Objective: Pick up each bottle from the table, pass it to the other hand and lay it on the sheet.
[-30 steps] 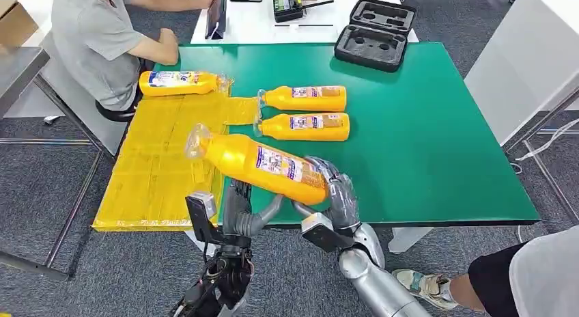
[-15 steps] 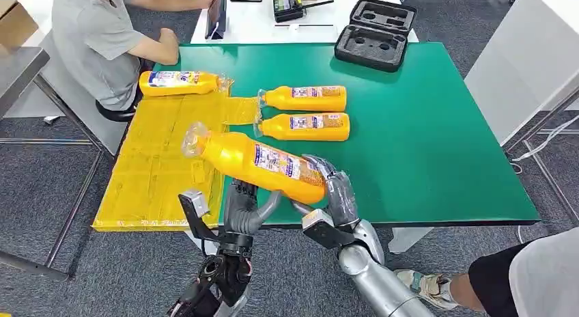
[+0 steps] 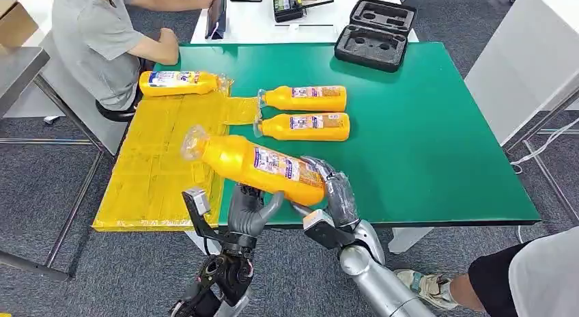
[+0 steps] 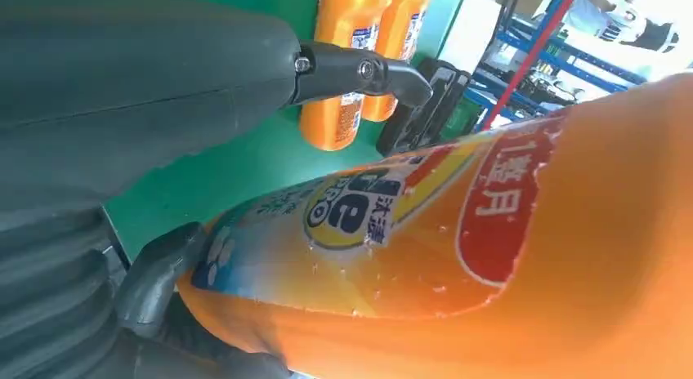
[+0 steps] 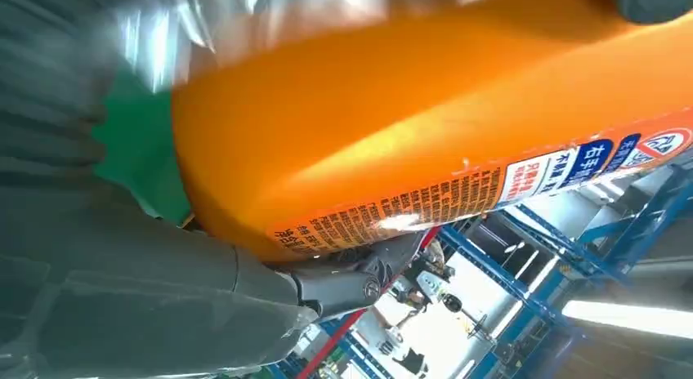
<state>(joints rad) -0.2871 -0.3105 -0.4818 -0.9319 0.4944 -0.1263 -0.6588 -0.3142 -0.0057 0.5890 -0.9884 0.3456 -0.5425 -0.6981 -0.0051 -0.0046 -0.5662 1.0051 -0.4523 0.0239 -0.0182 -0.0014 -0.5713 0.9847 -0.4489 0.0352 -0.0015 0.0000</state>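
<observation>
My right hand (image 3: 332, 194) grips the base end of the orange bottle (image 3: 256, 163), held tilted above the near edge of the green tabletop (image 3: 437, 146), its clear-wrapped neck over the yellow sheet (image 3: 157, 167). My left hand (image 3: 247, 209) cups the bottle's middle from beneath, fingers spread; whether it grips, I cannot tell. Two more bottles (image 3: 306, 112) lie side by side on the tabletop beyond, a fourth bottle (image 3: 179, 83) at the sheet's far edge beside a seated person (image 3: 102, 44). An open black case (image 3: 375, 33) sits farther back. The label carries Chinese print; I read "整月".
</observation>
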